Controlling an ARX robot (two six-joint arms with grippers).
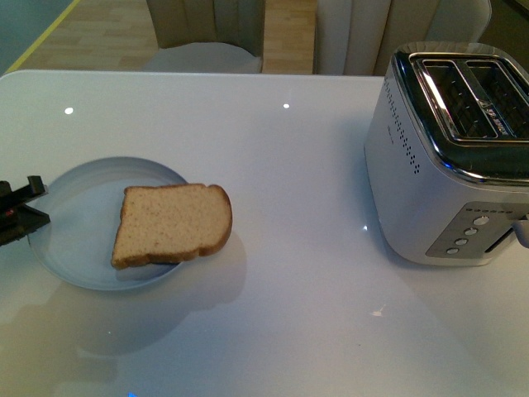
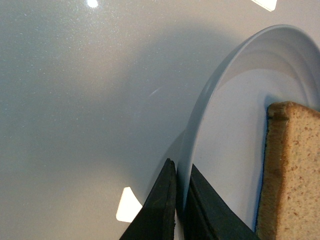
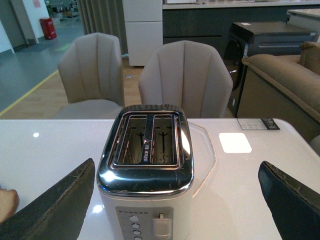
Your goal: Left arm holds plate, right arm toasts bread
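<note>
A pale blue-grey plate [image 1: 78,248] is held just above the white table at the left, and the slice of brown bread [image 1: 173,223] rests on it, overhanging the plate's right rim. My left gripper [image 1: 31,198] comes in from the left edge and is shut on the plate's left rim. The left wrist view shows its two dark fingers pinching the rim [image 2: 210,90] at my left gripper [image 2: 181,167], with the bread [image 2: 292,170] beside it. My right gripper [image 3: 176,165] is open, its fingers [image 3: 60,200] wide on either side of the toaster [image 3: 145,170]. It holds nothing.
The white and chrome two-slot toaster [image 1: 450,157] stands at the table's right, slots empty and lever up. Beige chairs [image 3: 185,80] stand behind the far table edge. A small card [image 3: 257,124] lies on the table beyond the toaster.
</note>
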